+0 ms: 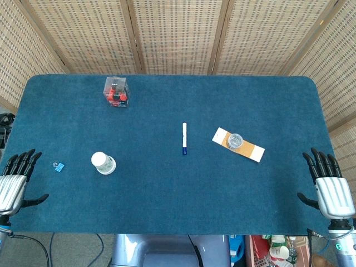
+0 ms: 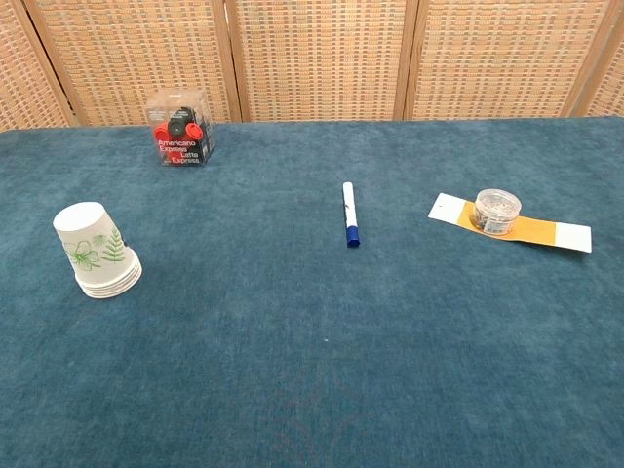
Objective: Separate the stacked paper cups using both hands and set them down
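The stacked paper cups (image 2: pixel 96 251) are seen at the left of the chest view, standing upside down on the blue surface (image 2: pixel 322 370), long axis vertical, rims down, closed base pointing up. They are judged light, thin and easily crushed; the side walls should be taken gently. The left hand (image 1: pixel 14 181) and right hand (image 1: pixel 329 186) are released, fingers spread, holding nothing.
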Robot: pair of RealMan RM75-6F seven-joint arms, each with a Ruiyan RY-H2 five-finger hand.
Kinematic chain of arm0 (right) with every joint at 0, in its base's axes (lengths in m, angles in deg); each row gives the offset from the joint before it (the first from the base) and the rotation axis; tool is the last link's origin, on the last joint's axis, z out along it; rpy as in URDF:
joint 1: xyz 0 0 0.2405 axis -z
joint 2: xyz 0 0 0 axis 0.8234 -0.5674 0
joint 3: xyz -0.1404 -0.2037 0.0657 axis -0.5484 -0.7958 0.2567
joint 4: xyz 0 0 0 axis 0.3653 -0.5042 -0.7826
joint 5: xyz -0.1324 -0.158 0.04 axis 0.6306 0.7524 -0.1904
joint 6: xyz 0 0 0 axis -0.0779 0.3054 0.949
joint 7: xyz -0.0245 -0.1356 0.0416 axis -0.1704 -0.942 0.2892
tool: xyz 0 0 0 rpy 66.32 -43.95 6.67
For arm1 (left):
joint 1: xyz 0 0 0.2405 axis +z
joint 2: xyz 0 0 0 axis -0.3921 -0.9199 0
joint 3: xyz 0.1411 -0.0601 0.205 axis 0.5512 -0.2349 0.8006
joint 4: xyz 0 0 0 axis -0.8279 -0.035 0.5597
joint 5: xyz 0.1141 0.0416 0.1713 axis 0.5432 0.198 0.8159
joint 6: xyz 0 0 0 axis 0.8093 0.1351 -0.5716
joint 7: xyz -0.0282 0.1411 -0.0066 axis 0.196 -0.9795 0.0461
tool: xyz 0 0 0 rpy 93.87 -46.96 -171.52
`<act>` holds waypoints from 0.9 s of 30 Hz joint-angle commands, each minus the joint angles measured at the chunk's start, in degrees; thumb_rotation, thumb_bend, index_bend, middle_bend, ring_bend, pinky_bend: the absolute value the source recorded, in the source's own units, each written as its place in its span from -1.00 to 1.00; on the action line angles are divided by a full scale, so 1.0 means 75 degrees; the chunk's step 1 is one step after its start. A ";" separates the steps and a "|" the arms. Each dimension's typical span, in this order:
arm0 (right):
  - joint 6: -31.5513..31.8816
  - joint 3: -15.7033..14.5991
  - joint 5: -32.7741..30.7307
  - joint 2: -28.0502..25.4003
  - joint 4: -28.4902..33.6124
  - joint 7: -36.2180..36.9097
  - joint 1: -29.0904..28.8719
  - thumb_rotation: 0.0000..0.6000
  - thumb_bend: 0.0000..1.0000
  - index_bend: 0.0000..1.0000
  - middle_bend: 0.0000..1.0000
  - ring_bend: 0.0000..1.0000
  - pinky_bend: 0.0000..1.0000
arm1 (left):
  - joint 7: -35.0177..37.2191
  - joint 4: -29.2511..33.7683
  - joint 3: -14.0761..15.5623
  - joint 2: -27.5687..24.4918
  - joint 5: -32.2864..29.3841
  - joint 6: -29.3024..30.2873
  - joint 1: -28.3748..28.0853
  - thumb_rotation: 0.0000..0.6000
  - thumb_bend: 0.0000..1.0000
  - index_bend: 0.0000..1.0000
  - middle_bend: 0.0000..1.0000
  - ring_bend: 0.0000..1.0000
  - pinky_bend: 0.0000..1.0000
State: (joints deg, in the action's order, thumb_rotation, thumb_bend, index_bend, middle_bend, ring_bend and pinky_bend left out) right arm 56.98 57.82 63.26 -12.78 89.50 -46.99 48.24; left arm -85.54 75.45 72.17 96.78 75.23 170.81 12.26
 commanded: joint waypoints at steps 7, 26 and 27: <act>-0.0045 0.0010 0.0050 0.0004 0.0034 -0.0034 -0.0001 1.00 -1.00 -1.00 -1.00 -1.00 -1.00 | 0.0363 -0.0546 -0.0156 0.0172 0.0429 -0.0067 -0.0077 1.00 -1.00 -1.00 -1.00 -1.00 -0.99; -0.0400 0.0132 -0.0393 0.0089 -0.0141 -0.0098 -0.0042 1.00 -1.00 -1.00 -1.00 -1.00 -1.00 | 0.1134 -0.3392 -0.0500 0.1543 0.1868 -0.3113 -0.2876 1.00 -1.00 -0.50 -0.51 -0.46 -0.31; -0.0409 0.0144 -0.0418 0.0093 -0.0151 -0.0095 -0.0041 1.00 -1.00 -1.00 -1.00 -1.00 -1.00 | 0.1142 -0.3465 -0.0488 0.1606 0.1870 -0.3153 -0.2920 1.00 -1.00 -0.49 -0.50 -0.45 -0.30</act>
State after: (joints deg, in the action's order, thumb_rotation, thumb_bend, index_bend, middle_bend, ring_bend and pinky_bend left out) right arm 53.95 58.85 60.21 -12.11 88.41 -47.72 47.92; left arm -77.17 50.04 68.38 108.27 88.98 147.65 -9.14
